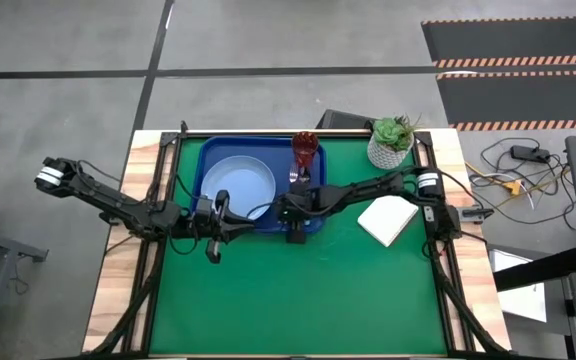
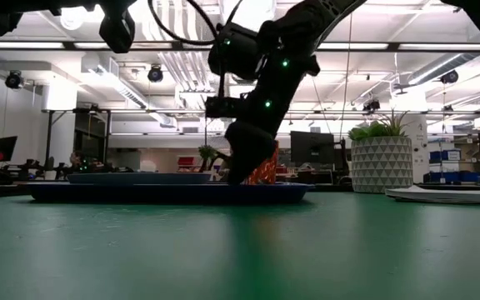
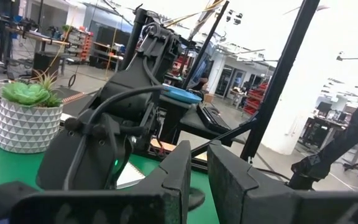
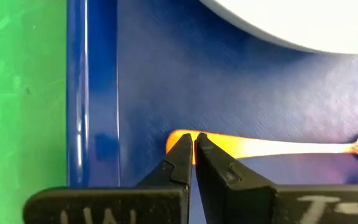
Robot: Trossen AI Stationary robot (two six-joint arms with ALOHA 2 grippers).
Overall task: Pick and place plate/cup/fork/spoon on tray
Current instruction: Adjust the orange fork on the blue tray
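The dark-blue tray (image 1: 313,195) lies at the table's far middle. The pale-blue plate (image 1: 238,185) sits in its left part and the red-brown cup (image 1: 305,148) stands in its far right corner. The fork (image 4: 278,147) lies flat on the tray floor to the right of the plate; its tines (image 1: 294,180) point to the far edge. My right gripper (image 4: 192,144) reaches down into the tray near its near rim (image 4: 92,93) and is shut and empty just over the fork. My left gripper (image 1: 213,238) is shut and empty over the green mat, by the tray's near left corner. The spoon lies just right of the fork, partly under my right gripper. My right gripper is over the fork's orange handle near its free end (image 4: 176,138), with nothing between its two fingertips. The fingers come from above, pointing down, and lie across the handle. The fork lies flat on the tray floor, with its handle end close to the tray's near rim.
A white pot with a green plant (image 1: 391,142) stands at the far right, beside the tray. A small white stack of paper lies right of the tray under my right arm. The near half of the green mat (image 1: 298,300) is open.
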